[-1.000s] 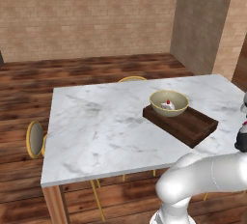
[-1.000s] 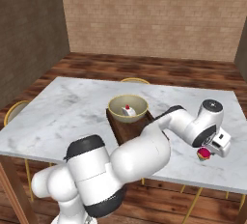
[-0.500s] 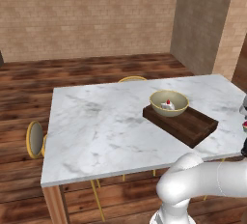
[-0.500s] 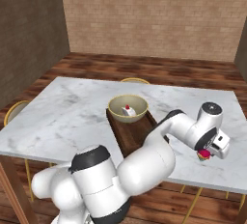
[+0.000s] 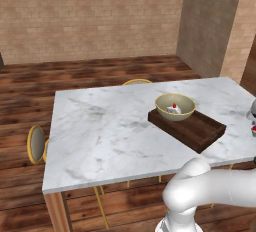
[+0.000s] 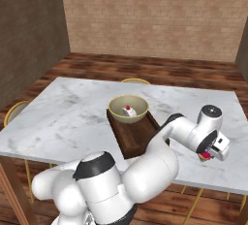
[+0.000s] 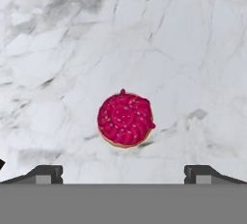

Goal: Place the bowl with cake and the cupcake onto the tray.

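Observation:
The tan-yellow bowl point(image 5: 174, 107) point(image 6: 128, 108) with a white, red-dotted cake slice sits on the far end of the dark brown tray point(image 5: 202, 132) point(image 6: 134, 139). The cupcake point(image 7: 125, 119) point(image 6: 206, 155), seen from above as a pink-red frosted round, stands on the marble to the right of the tray, close to the table's near edge. My gripper point(image 7: 123, 172) point(image 6: 211, 152) hangs straight over it, open. Its two fingertips point(image 7: 46, 172) stand wide to either side of the cupcake without touching it.
The white marble table point(image 5: 100, 131) point(image 6: 72, 117) has yellow-framed chairs at its far side point(image 5: 137, 81) and left end point(image 5: 36, 143). Its near edge point(image 6: 213, 185) runs just below the cupcake. My own arm arches over the tray's near end.
The hand has sunk slightly over the cupcake with its jaws still wide. Bowl, tray and cupcake have stayed where they were.

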Robot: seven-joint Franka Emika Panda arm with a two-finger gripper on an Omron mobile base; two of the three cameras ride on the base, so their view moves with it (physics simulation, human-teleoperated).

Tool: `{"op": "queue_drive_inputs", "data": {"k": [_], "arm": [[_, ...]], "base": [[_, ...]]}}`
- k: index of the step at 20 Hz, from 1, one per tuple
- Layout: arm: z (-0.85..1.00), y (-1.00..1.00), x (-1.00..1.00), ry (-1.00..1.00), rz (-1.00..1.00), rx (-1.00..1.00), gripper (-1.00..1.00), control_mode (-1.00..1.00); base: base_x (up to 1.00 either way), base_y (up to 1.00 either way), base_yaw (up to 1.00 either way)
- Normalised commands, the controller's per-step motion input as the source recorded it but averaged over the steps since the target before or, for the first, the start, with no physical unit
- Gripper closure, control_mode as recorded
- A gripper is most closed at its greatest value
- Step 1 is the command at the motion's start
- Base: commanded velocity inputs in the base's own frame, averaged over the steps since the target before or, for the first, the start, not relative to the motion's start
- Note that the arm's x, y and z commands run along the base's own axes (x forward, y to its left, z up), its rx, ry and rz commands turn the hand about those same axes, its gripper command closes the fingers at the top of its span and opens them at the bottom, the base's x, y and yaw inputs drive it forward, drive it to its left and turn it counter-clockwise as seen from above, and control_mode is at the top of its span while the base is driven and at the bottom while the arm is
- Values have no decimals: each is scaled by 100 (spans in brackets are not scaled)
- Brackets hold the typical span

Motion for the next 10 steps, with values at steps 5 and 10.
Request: {"op": "queue_drive_inputs", "data": {"k": [5,10], "arm": [[-5,0,14,0,0,0,-100,-100],[-6,0,14,0,0,0,-100,-100]], "base": [[0,0,0],[0,0,0]]}}
